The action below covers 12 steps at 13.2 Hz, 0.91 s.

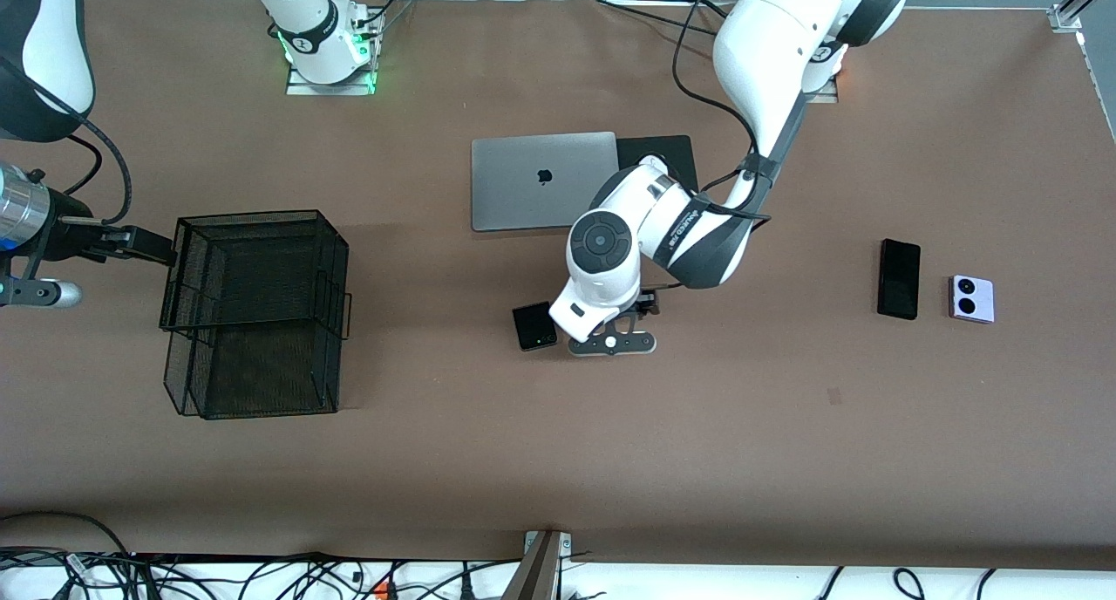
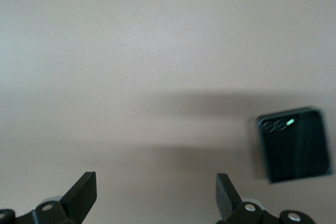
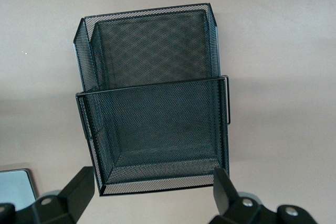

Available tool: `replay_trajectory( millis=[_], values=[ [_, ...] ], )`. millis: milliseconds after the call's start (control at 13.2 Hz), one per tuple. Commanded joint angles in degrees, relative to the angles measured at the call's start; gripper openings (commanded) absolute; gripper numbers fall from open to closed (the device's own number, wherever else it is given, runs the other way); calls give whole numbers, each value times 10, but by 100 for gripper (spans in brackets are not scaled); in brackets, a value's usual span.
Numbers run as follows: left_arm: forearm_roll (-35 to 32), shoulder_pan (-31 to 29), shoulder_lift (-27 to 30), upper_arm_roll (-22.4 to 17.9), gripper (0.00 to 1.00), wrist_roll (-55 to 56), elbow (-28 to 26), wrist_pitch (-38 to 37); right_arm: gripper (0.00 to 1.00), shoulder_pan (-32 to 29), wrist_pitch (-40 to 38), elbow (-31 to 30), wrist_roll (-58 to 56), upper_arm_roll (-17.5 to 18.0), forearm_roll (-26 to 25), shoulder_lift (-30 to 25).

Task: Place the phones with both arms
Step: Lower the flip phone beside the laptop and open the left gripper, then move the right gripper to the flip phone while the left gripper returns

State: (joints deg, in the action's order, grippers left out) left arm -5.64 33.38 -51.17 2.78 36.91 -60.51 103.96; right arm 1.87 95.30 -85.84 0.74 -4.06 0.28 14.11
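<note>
Left gripper (image 1: 610, 334) hangs low over the middle of the table with its fingers spread wide and nothing between them; the small black flip phone (image 1: 534, 326) lies just beside it, toward the right arm's end, not yet between the fingers. In the left wrist view that phone (image 2: 294, 144) sits off to one side of the open fingertips (image 2: 84, 192), which points to the approach step of the first pick. The next move, as I judge it, calls for sliding the gripper sideways until it is centred over the phone, then lowering with the fingers straddling its edges before closing.

Right gripper (image 3: 152, 192) waits, also wide open and empty, above the black wire-mesh basket (image 1: 253, 312) at the right arm's end of the table; its wrist view looks straight down into the basket's two empty compartments (image 3: 152, 98).

The small flip phone is squarish, glossy black, folded shut and lying flat, with two small lens rings and a greenish glint near one edge. The longer black slab phone (image 1: 899, 278) lies flat well apart, toward the left arm's end, and the lavender-white flip phone (image 1: 971, 298) with two black circles lies just beside it, still closer to that end. A closed silver laptop (image 1: 532, 192) rests farther from the front camera than the black flip phone, with a black mouse pad (image 1: 671, 151) beside it.
</note>
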Motion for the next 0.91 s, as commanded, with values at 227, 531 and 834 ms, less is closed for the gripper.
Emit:
replay_trajectory(
  millis=[227, 531, 834],
  values=[
    [-11, -89, 154, -1, 100, -223, -168, -43, 100, 19, -9, 12, 2, 5, 38, 11],
    [-48, -162, 215, -1, 100, -353, -241, -41, 100, 99, 48, 19, 61, 5, 49, 49],
    [-83, -216, 247, -1, 100, -443, -291, -25, 100, 175, 150, 91, 93, 7, 52, 153]
  ],
)
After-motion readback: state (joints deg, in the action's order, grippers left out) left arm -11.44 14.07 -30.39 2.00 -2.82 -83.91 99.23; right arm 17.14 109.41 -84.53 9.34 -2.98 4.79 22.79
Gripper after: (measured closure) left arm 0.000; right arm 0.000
